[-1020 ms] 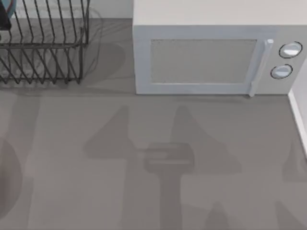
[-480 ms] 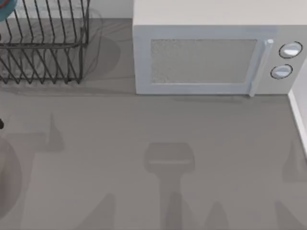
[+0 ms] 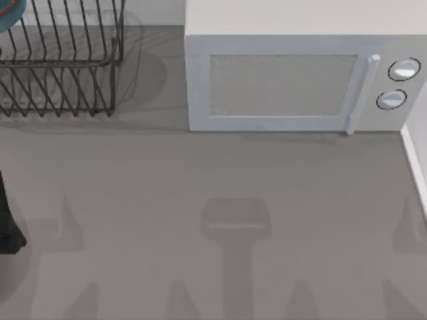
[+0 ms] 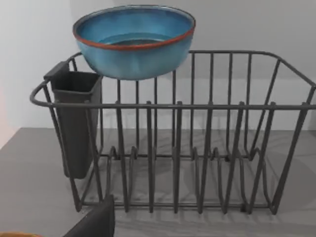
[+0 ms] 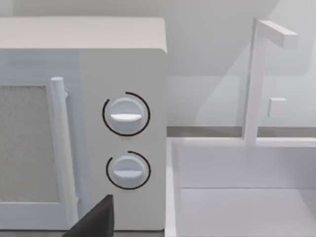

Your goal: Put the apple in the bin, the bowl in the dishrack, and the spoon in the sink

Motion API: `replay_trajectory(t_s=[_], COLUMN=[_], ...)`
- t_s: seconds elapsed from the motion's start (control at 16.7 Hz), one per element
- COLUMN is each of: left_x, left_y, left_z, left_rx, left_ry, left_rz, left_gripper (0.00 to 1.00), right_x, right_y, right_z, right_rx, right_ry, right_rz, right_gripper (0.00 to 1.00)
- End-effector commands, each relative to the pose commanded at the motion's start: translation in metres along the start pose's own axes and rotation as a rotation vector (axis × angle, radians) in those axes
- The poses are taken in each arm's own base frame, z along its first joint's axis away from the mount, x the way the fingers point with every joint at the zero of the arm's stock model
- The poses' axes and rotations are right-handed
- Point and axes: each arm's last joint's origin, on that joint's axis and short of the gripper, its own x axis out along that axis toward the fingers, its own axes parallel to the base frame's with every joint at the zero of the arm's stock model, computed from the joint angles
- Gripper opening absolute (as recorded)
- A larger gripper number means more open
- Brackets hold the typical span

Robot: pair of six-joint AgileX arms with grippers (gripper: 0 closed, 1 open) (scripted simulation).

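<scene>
The teal-blue bowl with a reddish-brown rim sits upright and high at the back of the black wire dishrack, beside a dark cutlery holder. From above, a sliver of the bowl shows at the top left corner over the dishrack. A dark part of my left gripper hangs in front of the rack, apart from it. The left arm is at the table's left edge. My right gripper faces the white sink. The apple, spoon and bin are out of view.
A white microwave stands at the back, with two knobs and a door handle on its right. The sink's rim runs along the table's right edge, with a white faucet behind the basin. An orange sliver lies by the rack.
My left arm has drawn back from the dishrack's corner down the table's left edge toward the front. The bowl has stayed in the rack. Shadows on the table shifted.
</scene>
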Motion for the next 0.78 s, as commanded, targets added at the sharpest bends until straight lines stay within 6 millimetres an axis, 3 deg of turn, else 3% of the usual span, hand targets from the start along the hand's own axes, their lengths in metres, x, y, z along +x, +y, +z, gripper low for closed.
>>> replay_trajectory(t_s=[0.48,0.78], left_x=[0.0,0.0], left_y=[0.0,0.0], left_z=[-0.001,-0.001], left_rx=[0.0,0.0], left_ry=[0.002,0.002], left_rz=[0.0,0.0], left_gripper=[1.0,1.0], right_x=[0.0,0.01], right_y=[-0.001,-0.004], right_z=[0.004,0.025], right_rx=[-0.016,-0.109], right_ry=[0.037,0.344], right_rz=[-0.005,-0.017], right_gripper=[1.0,1.0])
